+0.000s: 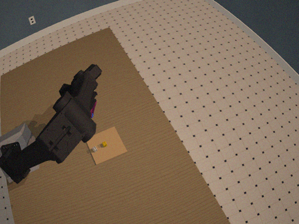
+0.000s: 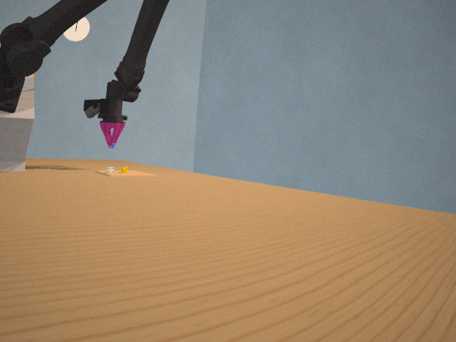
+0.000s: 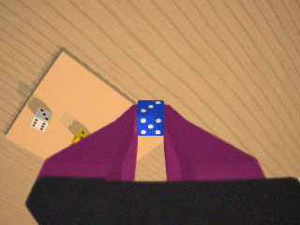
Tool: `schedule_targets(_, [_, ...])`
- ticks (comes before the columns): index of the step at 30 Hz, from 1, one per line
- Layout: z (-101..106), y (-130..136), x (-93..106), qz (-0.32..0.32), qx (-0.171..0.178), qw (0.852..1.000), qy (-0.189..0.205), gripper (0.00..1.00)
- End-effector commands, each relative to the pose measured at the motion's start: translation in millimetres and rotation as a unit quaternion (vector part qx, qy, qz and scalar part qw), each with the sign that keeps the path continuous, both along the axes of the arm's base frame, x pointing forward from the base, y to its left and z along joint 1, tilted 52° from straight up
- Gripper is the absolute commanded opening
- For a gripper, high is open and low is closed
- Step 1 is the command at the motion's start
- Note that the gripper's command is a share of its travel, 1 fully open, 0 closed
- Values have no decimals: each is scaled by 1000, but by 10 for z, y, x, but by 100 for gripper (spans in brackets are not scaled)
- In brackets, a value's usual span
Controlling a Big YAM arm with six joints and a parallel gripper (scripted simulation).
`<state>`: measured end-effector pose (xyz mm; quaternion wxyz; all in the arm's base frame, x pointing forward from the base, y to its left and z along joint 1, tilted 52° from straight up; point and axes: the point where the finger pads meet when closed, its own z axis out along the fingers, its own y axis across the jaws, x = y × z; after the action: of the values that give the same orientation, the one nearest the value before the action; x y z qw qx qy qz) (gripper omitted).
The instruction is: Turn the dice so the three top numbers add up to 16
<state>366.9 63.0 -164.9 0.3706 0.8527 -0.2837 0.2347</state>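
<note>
My gripper (image 3: 150, 113) (image 2: 111, 145) has magenta fingers and is shut on a blue die (image 3: 151, 117) (image 2: 111, 146) with white pips. It holds the die well above the table. In the top view the arm hides most of the fingers; a bit of blue shows at the tips (image 1: 91, 116). A light orange mat (image 1: 114, 142) (image 2: 137, 173) (image 3: 84, 100) lies flat on the wooden table. A white die (image 1: 94, 148) (image 2: 110, 169) (image 3: 41, 119) sits on the mat near one edge. A yellow die (image 1: 104, 143) (image 2: 125, 169) (image 3: 80, 137) sits on the mat beside it, partly hidden by a finger in the wrist view.
The brown wooden table (image 1: 125, 197) (image 2: 228, 257) stretches around the mat. The arm's grey base block (image 1: 13, 137) (image 2: 13, 140) stands at the table's left edge. A tiled floor (image 1: 225, 85) surrounds the table.
</note>
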Motion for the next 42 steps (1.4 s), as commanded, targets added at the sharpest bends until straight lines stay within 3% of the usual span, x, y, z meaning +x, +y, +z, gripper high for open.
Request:
schedule_targets(1, [185, 253, 135, -12, 15, 999, -33, 11])
schedule_targets(4, [247, 278, -1, -12, 9, 1000, -23, 11])
schedule_targets(8, [189, 138, -9, -32, 2, 999, -15, 11])
schedule_targets(16, [178, 225, -7, -21, 6, 1000, -21, 11])
schedule_targets(20, [509, 114, 310, -81, 29, 992, -97, 11])
schedule_targets(24, [630, 55, 407, -108, 38, 985, -131, 11])
schedule_targets(30, [939, -212, 508, -181, 51, 959, -213, 11])
schedule_targets(33, [943, -218, 507, -182, 51, 958, -215, 11])
schedule_targets(35, [1138, -318, 649, -219, 64, 937, -265, 11])
schedule_targets(38, [1145, -316, 673, -221, 68, 934, -271, 11])
schedule_targets(39, [1121, -167, 649, -205, 71, 939, -268, 11])
schedule_targets(42, [1016, -206, 592, -206, 63, 942, -257, 11])
